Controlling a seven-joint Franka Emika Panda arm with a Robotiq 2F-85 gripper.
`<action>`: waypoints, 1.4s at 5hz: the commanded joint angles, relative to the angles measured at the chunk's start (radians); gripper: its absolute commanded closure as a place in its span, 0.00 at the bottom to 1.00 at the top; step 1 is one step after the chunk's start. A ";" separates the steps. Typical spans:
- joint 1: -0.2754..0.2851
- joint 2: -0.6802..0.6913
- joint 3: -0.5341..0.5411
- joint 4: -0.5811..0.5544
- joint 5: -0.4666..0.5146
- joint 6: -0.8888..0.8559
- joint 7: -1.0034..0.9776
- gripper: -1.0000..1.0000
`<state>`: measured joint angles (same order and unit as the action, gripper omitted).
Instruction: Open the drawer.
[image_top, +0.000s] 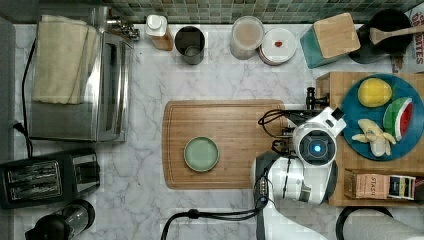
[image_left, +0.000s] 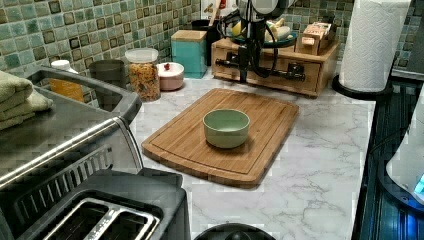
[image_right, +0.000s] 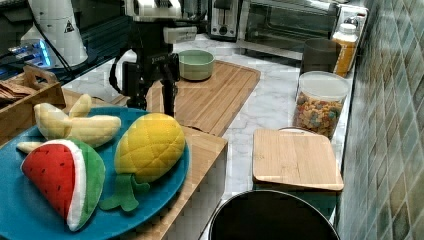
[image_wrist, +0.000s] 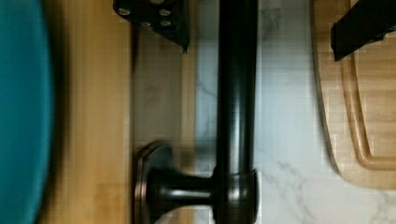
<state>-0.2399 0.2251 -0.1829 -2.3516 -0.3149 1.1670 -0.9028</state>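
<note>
The claw (image_wrist: 261, 18) points down at the front of the drawer (image_left: 280, 70). In the wrist view its two fingers (image_wrist: 159, 16) stand wide apart, one on each side of the black bar handle (image_wrist: 236, 93), and neither finger touches the bar. One finger sits in the gap between the bar and the wooden drawer front; the other finger (image_wrist: 362, 28) hangs over the edge of the cutting board (image_wrist: 364, 116).

The drawer is set in a low wooden box (image_top: 345, 87) directly below and behind the claw. In the left view the drawer front lies flush with the box. One handle post (image_wrist: 180, 189) joins the bar to a round plate on the drawer front, just beside the claw.

On top of the box, behind the claw, rests a blue plate (image_top: 367, 145) with a toy pineapple (image_right: 147, 147), a toy watermelon slice (image_right: 62, 172) and a toy banana (image_right: 75, 125).

In front of the claw lies the cutting board on the marble counter (image_top: 145, 200), with a green bowl (image_top: 201, 154) standing on it, well apart from the claw.
</note>
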 joint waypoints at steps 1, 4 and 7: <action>-0.032 0.052 0.041 0.039 0.095 -0.021 -0.091 0.00; -0.022 -0.026 0.145 -0.024 0.341 -0.026 -0.289 0.00; 0.103 -0.072 0.241 -0.088 0.412 -0.029 -0.114 0.00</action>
<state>-0.2927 0.2343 -0.1008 -2.3789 0.0613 1.1289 -1.0840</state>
